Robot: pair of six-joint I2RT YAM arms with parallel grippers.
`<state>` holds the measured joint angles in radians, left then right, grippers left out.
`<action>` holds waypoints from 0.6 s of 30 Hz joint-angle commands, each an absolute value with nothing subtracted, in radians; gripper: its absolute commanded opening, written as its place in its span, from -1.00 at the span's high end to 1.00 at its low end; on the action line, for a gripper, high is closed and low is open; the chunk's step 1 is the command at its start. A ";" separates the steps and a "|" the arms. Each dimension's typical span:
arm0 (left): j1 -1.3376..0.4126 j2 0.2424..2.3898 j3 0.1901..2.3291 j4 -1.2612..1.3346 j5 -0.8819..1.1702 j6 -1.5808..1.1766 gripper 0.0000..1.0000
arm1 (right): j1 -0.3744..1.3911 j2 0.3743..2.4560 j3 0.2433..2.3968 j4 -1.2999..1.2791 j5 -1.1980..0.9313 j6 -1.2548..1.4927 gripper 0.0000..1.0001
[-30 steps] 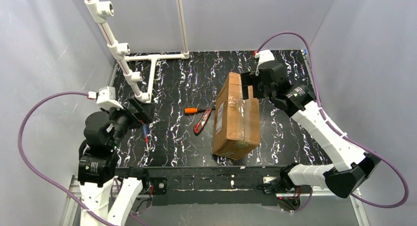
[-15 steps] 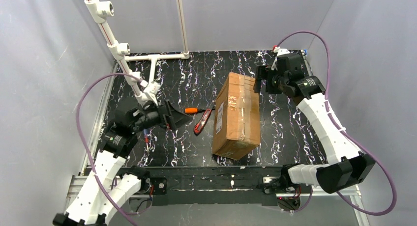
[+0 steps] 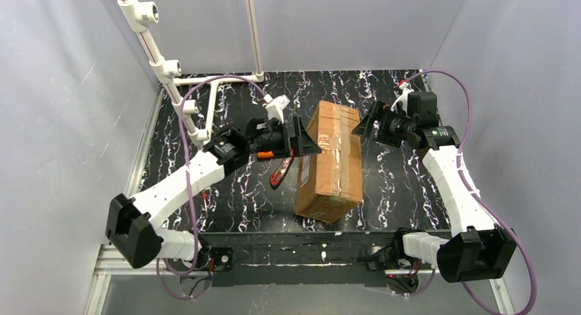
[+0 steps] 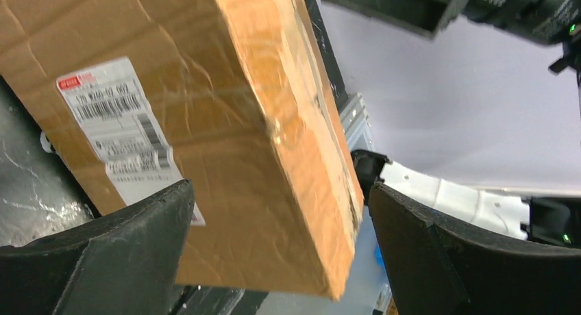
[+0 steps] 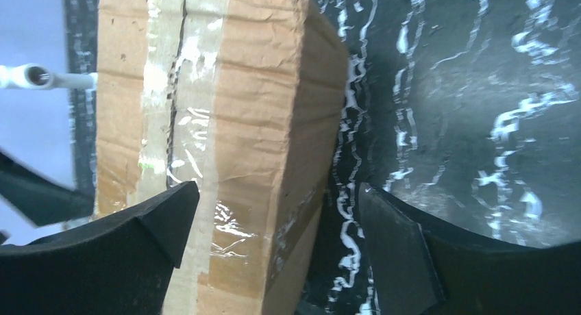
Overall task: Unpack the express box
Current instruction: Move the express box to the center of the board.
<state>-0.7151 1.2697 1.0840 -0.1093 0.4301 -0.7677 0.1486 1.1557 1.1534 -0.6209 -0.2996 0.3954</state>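
Observation:
The express box [image 3: 332, 161], a brown carton taped along its top seam, lies lengthwise mid-table with a white label [image 3: 305, 164] on its left side. My left gripper [image 3: 305, 140] is open beside the box's far left edge. In the left wrist view the box [image 4: 226, 123] and its label [image 4: 120, 123] fill the frame, and the top corner edge shows between the spread fingers [image 4: 123, 246]. My right gripper [image 3: 363, 127] is open beside the far right edge. In the right wrist view the box [image 5: 233, 123] and its right top edge lie between the spread fingers [image 5: 397, 253]. Neither gripper holds anything.
A red box cutter [image 3: 281, 170] lies left of the box, under my left arm. An orange-handled tool [image 3: 264, 154] is partly hidden by that arm. A small blue-and-red tool [image 3: 204, 192] lies further left. A white pipe frame [image 3: 205, 89] stands at the back left.
My left arm has swung from the table's left side across to the box's left edge. My right gripper has drawn back from over the box's far end to its right side. Both stayed open.

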 commanded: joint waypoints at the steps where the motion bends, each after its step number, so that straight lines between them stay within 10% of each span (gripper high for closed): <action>1: -0.727 1.346 1.197 -0.131 0.363 -0.762 -0.99 | 0.121 1.122 1.061 -0.466 -0.516 0.489 -0.86; 18: -0.731 1.700 1.456 -0.051 0.458 -0.844 -0.55 | 0.121 1.161 1.018 -0.141 -0.678 0.721 -0.80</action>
<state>-0.7208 1.6360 1.3407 -0.1299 0.3923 -0.8093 0.1093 1.1442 0.9707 -0.2466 -0.6041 0.6594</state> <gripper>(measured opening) 0.782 0.903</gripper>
